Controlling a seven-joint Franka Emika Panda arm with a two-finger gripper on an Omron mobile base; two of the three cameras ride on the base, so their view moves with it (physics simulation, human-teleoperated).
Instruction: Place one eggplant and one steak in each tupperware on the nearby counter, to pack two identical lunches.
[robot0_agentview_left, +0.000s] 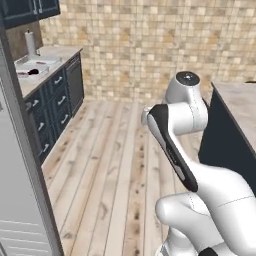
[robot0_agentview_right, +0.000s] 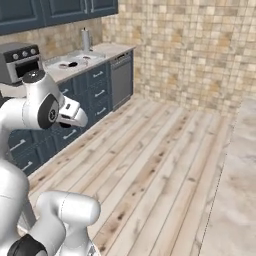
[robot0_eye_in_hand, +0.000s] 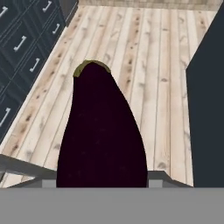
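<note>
We find the pincer (robot0_eye_in_hand: 103, 186) clamped on an eggplant (robot0_eye_in_hand: 103, 135), which rises dark and glossy between the jaws in the hand view, its olive-green stem cap at the far end. The finger tips themselves are covered by the fruit, so we judge the grip from how the eggplant sits fixed in front of the camera over bare wooden floor (robot0_eye_in_hand: 144, 52).

The robot stands in the open floor between two runs of dark blue cabinets. The table (robot0_agentview_left: 47, 67) that carries the packing lies well apart from the arm, at the far left of both base views. On it we make out a pale shallow tupperware (robot0_agentview_right: 74, 63) with a small dark lump inside, and in the left base view a second pale tray farther from us with a red trace.

Our judgement: the task is partway through. One eggplant is in transit and not yet placed. At least one item appears already packed, but how many we cannot confirm.

Limits of inspection: the containers are small and blurred, so their contents cannot be named with certainty. No steak can be clearly identified. A grey panel (robot0_agentview_left: 20, 190) cuts off the left base view's near left side.
</note>
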